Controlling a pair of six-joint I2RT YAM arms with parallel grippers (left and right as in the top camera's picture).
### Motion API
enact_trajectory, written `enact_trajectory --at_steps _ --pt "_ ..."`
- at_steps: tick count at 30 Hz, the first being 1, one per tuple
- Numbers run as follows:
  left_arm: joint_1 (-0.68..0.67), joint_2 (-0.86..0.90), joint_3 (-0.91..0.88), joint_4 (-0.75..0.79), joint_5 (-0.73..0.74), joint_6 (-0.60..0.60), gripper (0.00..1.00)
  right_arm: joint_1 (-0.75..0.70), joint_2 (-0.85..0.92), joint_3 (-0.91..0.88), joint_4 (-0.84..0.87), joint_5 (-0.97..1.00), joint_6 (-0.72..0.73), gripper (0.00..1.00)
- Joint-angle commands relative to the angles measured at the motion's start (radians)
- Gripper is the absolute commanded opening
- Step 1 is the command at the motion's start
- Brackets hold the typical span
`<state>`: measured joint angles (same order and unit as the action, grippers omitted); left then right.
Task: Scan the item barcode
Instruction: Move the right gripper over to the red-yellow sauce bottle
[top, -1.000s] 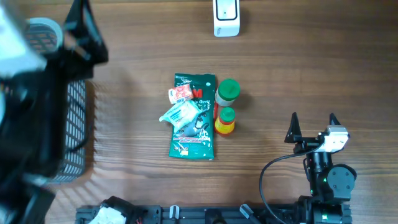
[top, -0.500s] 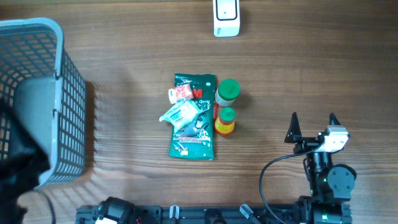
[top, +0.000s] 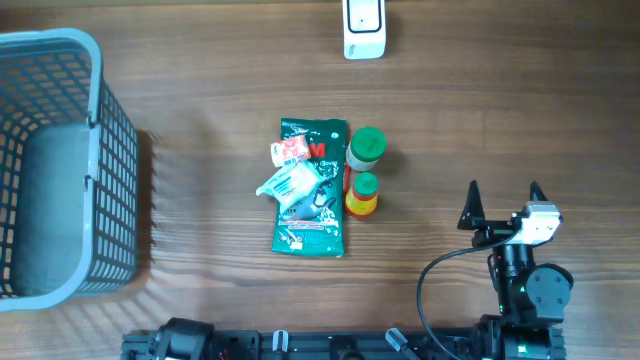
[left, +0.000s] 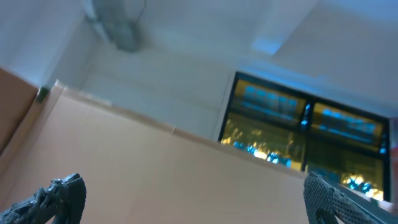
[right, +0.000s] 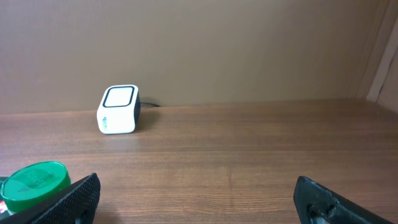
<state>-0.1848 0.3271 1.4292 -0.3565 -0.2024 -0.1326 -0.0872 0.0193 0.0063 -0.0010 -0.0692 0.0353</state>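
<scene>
**Overhead view.** The bench (top: 500, 100) carries a cluster at its middle. A green pouch (top: 312, 222) lies flat with two small sachets (top: 290, 184) resting on it. Against the pouch's right side stand a green-capped jar (top: 366, 146) and, on the near-edge side of that, a yellow bottle (top: 362, 196). The scanner (top: 364, 28) stands at the far edge, well apart from the cluster. A grey basket (top: 122, 190) occupies the left edge. My right tool (top: 503, 190) sits toward the near right corner, jaws spread wide and holding nothing. My left tool is not in this view.

**Left wrist view.** The left tool (left: 193, 186) points upward at walls and ceiling, away from the bench. Both of its fingers show at the lower corners, wide apart, with nothing between them.

**Right wrist view.** The right tool (right: 196, 193) looks level across the bench toward the scanner (right: 118, 109). The jar's green cap (right: 34, 180) shows at lower left. The jaws are spread and empty.

**Finding.** Nothing is grasped, so I judge the task to be at its opening step: choosing an item and approaching it. I cannot tell which item is meant. The right tool looks better placed for the pick. The next move calls for carrying it left to the cluster, lowering it over the jar or bottle, and closing on the body. No barcode is legible in any view, so the item may need turning before it faces the scanner.
</scene>
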Motion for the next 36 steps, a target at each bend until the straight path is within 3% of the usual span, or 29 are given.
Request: enact_trajectory --at_steps 1,8,14,21,22,25,32,34,36 --pt "0.079 -0.061 -0.005 -0.002 0.081 -0.01 1.0 0.006 -0.005 -0.001 0.002 0.01 -0.009 0.99" --pt "0.192 -0.161 -0.089 0.066 0.081 -0.06 1.0 0.006 -0.005 -0.001 0.002 0.01 -0.009 1.0" --pt "0.227 -0.26 -0.179 0.121 0.078 -0.141 1.0 0.006 -0.005 -0.001 0.002 0.01 -0.008 1.0" --pt "0.258 -0.322 -0.276 0.174 0.067 -0.146 1.0 0.006 -0.005 -0.001 0.003 -0.01 0.036 1.0" --pt "0.261 -0.322 -0.283 0.18 0.068 -0.146 1.0 0.006 -0.005 -0.001 0.004 -0.03 0.089 1.0" --pt "0.274 -0.322 -0.299 0.188 0.067 -0.146 1.0 0.006 -0.005 -0.001 0.022 -0.191 0.427 1.0" --pt "0.319 -0.322 -0.299 0.166 0.068 -0.252 1.0 0.006 -0.005 -0.001 0.031 -0.723 1.387 1.0" --pt "0.329 -0.322 -0.299 0.153 0.068 -0.27 1.0 0.006 -0.005 -0.001 0.014 -0.833 1.543 1.0" --pt "0.335 -0.322 -0.299 0.15 0.068 -0.27 1.0 0.006 -0.005 -0.001 0.011 -0.875 1.568 1.0"
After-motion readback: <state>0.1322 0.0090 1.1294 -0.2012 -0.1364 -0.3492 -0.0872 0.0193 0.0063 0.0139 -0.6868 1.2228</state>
